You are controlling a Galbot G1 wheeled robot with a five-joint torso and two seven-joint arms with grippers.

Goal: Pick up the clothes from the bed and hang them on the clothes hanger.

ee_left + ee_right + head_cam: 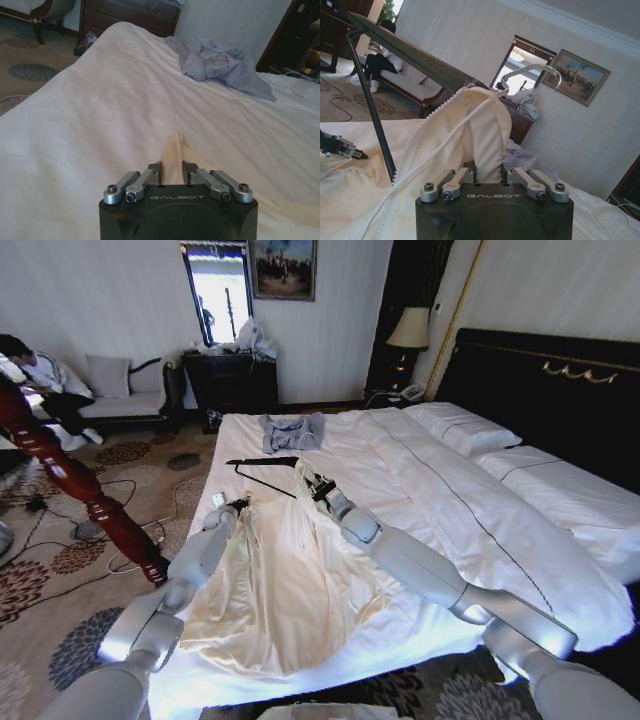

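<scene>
Right gripper pinching clothes, seemingly over clothes hanger; left gripper pinching only clothes.

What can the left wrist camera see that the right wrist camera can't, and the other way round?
The left wrist view alone shows close up the left tool pinching a fold of the cream clothes over bare white bed. The right wrist view alone shows the black clothes hanger tucked in the clothes' collar, its silver hook, the right tool gripping the fabric, and a wall painting. Both show the clothes and the grey-blue garment.
</scene>
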